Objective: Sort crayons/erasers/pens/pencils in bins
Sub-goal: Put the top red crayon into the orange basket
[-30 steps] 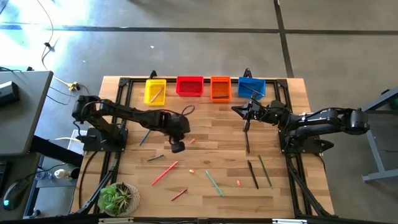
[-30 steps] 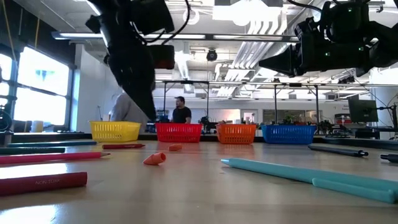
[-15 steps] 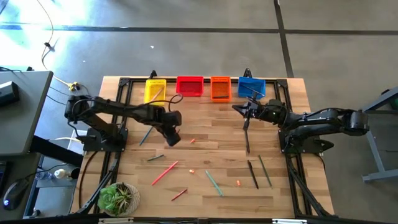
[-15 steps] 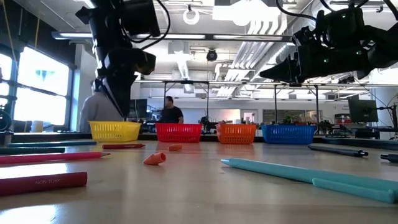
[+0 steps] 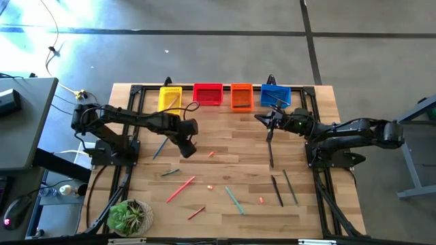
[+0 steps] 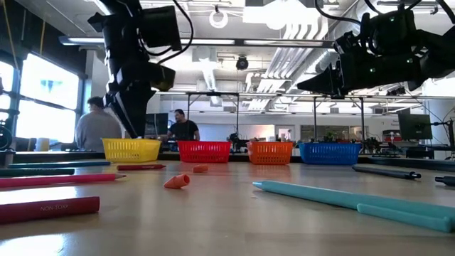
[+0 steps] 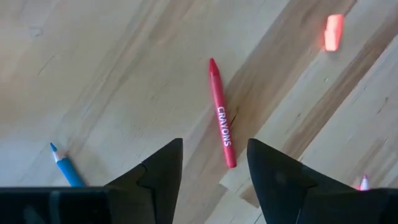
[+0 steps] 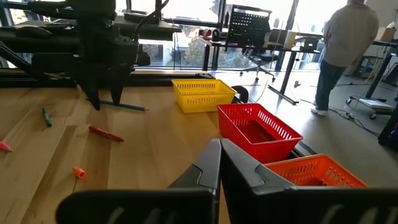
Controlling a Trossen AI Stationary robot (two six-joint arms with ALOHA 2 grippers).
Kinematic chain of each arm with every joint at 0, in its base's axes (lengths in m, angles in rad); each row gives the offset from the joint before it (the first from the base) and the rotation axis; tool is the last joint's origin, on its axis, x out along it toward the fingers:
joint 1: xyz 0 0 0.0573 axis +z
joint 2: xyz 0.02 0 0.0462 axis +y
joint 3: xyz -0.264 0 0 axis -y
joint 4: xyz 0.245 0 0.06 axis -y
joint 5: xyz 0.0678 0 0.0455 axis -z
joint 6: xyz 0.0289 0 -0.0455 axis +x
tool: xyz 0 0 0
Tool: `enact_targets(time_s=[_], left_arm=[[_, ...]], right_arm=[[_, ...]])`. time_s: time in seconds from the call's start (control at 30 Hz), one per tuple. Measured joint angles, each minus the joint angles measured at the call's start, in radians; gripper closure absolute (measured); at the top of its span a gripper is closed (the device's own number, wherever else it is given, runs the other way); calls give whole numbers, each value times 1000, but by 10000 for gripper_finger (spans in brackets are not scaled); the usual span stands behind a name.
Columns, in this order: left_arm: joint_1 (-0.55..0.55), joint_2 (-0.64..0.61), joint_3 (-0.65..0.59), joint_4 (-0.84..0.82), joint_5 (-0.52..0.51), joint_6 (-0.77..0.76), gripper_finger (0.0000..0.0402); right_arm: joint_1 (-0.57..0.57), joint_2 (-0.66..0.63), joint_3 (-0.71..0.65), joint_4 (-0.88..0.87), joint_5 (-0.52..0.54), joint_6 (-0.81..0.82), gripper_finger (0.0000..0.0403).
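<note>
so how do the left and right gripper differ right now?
The left gripper stands open, empty, over the bare wood table above a red crayon; the right gripper is shut, with nothing seen between its fingers. The left gripper sits mid-table on the left side; the right gripper hangs near the blue rectangular plastic bin at the back. Both are dark two-finger grippers held off the table.

Four bins (image 5: 223,95), yellow, red, orange and blue, line the far edge of the table (image 5: 225,204). The left gripper (image 5: 187,148) hangs mid-table; the right gripper (image 5: 270,126) sits below the blue one. Sticks lie scattered nearer.
</note>
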Motion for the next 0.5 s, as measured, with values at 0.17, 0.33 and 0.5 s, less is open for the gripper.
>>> enact_targets(time_s=[0.17,0.33,0.5], left_arm=[[-7,1,-77,49,0,-11,239],[-7,1,-135,119,-4,-14,249],[-8,1,-136,196,36,-23,254]], right_arm=[[0,0,0,2,0,0,402],[0,0,0,4,0,0,402],[0,0,-1,7,0,0,402]])
